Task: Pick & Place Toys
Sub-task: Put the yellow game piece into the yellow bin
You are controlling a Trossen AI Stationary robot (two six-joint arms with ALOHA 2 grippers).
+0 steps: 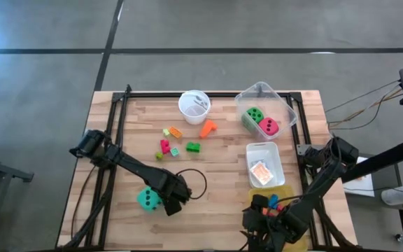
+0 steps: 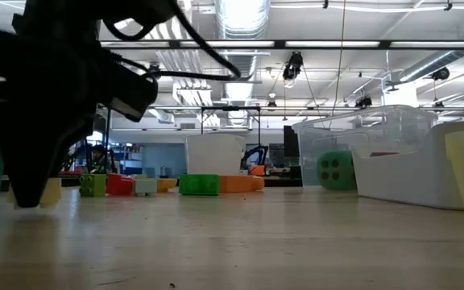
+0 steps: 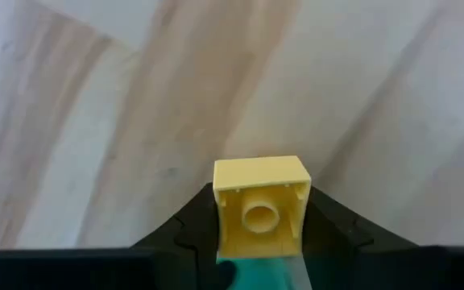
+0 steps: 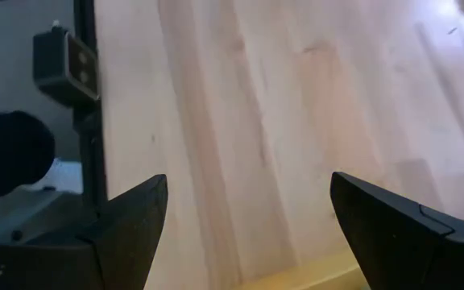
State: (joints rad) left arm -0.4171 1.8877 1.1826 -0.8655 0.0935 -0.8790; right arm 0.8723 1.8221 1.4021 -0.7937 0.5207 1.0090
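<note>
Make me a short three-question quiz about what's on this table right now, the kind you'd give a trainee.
1. True or false: the left gripper is closed on a pale yellow block.
2. Which dice lie in the clear bin?
A. green die and red-pink die
B. the teal die alone
C. none
3. Fill in: the right gripper is ____, with nothing between its fingers.

Key:
1. True; the block sits between the two dark fingers in the left wrist view.
2. A; the teal die rests on the table beside the left gripper.
3. Open.
</note>
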